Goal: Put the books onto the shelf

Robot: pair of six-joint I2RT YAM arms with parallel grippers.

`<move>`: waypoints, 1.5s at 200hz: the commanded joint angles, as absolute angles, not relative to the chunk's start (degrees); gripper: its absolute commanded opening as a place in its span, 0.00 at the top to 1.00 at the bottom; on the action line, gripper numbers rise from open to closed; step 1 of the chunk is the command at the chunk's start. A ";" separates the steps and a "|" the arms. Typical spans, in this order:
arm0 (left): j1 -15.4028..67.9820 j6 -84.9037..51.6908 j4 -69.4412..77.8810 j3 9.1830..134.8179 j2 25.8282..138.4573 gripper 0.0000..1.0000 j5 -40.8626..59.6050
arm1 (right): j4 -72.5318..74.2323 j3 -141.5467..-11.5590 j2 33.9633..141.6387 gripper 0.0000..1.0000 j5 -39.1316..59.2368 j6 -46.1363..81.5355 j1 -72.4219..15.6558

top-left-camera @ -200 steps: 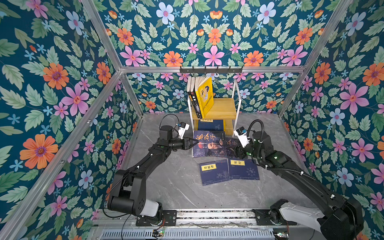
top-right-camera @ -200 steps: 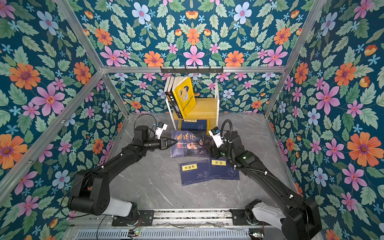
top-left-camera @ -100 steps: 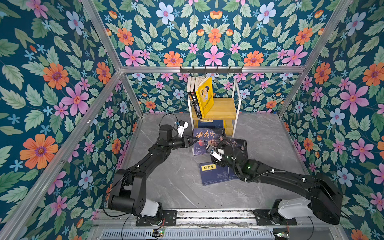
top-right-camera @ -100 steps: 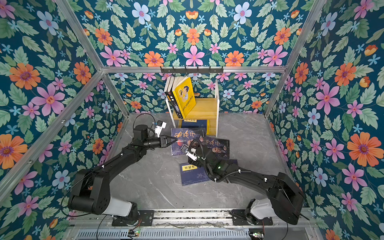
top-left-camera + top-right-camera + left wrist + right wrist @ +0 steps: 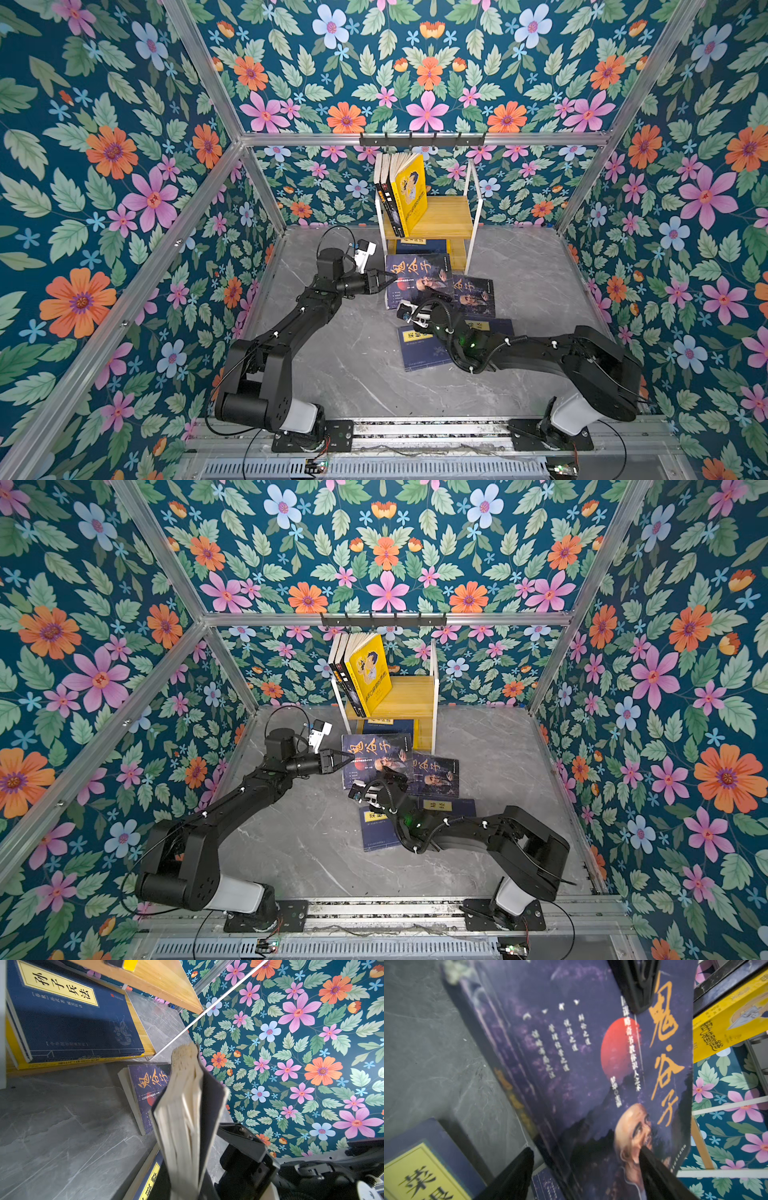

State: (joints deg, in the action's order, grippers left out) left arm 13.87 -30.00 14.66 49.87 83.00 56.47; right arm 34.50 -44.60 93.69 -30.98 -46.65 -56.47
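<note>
A: Where is the book that is being worked on?

B: The purple book [image 5: 417, 277] is seen in the middle of a top view, just below the shelf [image 5: 448, 212]. It is held up off the table [image 5: 357, 374] and tilted, with its cover shown.

A: What is it held by?

B: Its left edge is pinched tight by the left gripper [image 5: 384, 283]. The right gripper [image 5: 436, 297] is spread wide at the book's lower edge. In the right wrist view one finger [image 5: 517, 1171] is seen at lower middle and the other at lower right, in front of the cover. Nothing is squeezed by it yet.

A: How can this step be done well?

B: The lower edge should probably be taken deep between the spread fingers before the left edge is let go. In the left wrist view the pages [image 5: 182, 1105] are fanned loose, so the whole book should be squeezed, not just the cover.

A: Is there room to move?

B: The right part of the top board is bare, beside the standing books [image 5: 401, 189] at upper middle. The white post [image 5: 474, 232] and the hook rail [image 5: 422, 140] should be missed. A flat navy book [image 5: 409, 246] is on the low board. A second purple book [image 5: 473, 291] and table navy books [image 5: 417, 347] are lying under the right arm and could be bumped.
</note>
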 commanded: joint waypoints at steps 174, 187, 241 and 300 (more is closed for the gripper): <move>12.49 -28.74 16.35 49.48 81.71 0.46 55.05 | 39.57 -46.12 99.24 1.00 -34.52 -43.73 -55.77; 12.02 -28.29 16.35 49.14 81.41 0.39 55.02 | 38.00 -45.50 98.04 1.00 -33.38 -42.26 -55.72; 7.34 -24.68 13.94 48.65 80.73 0.23 53.06 | 33.48 -42.47 89.48 1.00 -29.75 -36.18 -54.90; 1.13 -16.60 7.30 51.86 81.83 0.18 48.64 | 24.81 -42.17 74.77 1.00 -15.14 -22.11 -47.69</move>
